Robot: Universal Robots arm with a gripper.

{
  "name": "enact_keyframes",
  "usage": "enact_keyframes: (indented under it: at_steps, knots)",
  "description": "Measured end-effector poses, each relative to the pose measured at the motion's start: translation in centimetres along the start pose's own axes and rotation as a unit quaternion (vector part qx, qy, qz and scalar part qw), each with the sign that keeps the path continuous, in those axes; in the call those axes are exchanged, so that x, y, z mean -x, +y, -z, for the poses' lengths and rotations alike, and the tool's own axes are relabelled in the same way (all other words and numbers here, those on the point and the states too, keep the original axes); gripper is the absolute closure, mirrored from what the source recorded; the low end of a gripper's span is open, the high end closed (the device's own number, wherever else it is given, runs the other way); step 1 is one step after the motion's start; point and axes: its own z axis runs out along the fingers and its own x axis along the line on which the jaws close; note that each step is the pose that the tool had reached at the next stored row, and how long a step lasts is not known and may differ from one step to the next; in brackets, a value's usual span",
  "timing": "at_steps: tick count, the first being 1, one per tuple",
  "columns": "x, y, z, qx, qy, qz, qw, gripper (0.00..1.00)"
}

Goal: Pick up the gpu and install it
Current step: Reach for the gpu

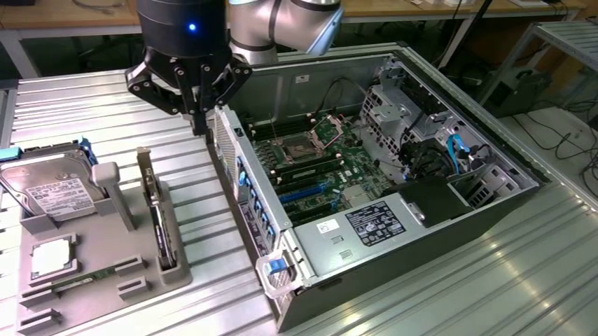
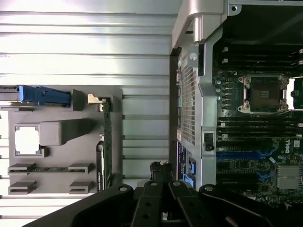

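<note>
The gpu (image 1: 157,210) stands on its edge in a slot of the grey holder tray (image 1: 94,280), thin and dark, with its pale bracket at the far end. From the wrist view it appears edge-on as a green strip (image 2: 107,142). My gripper (image 1: 199,126) hangs above the table between the tray and the open computer case (image 1: 245,178), fingers shut with nothing between them. Its fingertips (image 2: 161,171) point down beside the case's perforated rear wall, a short way from the gpu and apart from it.
The case lies on its side with the motherboard (image 1: 313,164) exposed, blue slots (image 1: 304,192) near the middle. The tray also holds a silver hard drive (image 1: 52,185), a square chip (image 1: 52,257) and a slim memory stick (image 1: 80,281). Ribbed metal tabletop (image 1: 523,280) surrounds everything.
</note>
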Motion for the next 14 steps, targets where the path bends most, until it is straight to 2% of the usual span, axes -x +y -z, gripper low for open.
enact_keyframes:
  at_steps: [14]
  knots:
    - [-3.6,-0.7,-0.02,0.0002,0.0003,0.005,1.0,0.89]
